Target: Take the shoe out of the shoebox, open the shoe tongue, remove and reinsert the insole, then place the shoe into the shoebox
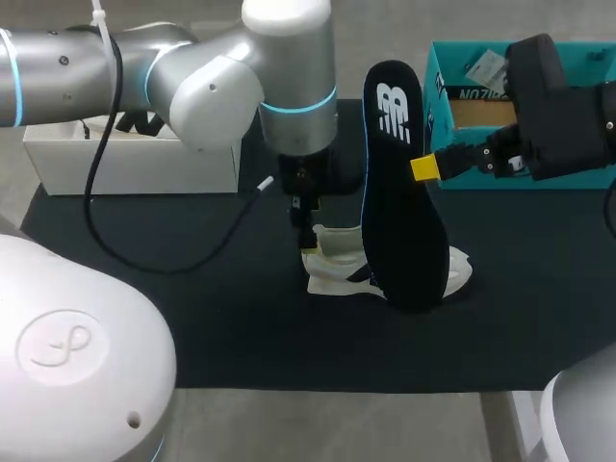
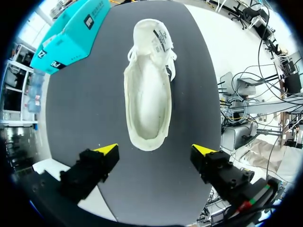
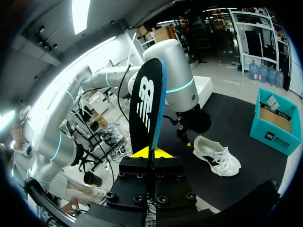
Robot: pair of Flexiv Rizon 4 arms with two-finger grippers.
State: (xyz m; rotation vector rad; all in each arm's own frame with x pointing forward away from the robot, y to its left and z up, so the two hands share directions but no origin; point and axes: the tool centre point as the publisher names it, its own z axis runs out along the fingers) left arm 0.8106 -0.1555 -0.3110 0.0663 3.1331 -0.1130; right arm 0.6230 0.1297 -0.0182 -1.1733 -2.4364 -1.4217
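The right gripper [image 3: 151, 152] was clenched on the black insole [image 3: 149, 106], holding it upright above the table. The left gripper [image 2: 155, 149] hung released over the white shoe [image 2: 147, 94], which sat on the dark mat [image 1: 241, 327], apart from the teal shoebox [image 1: 481, 178]

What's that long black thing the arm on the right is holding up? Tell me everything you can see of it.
It is an insole: a thin, foot-shaped pad, black with a white logo near the heel end and a blue edge, seemingly foam. The right gripper pinches it between its yellow tips, holding it on edge in the air; nothing else seems to touch it.
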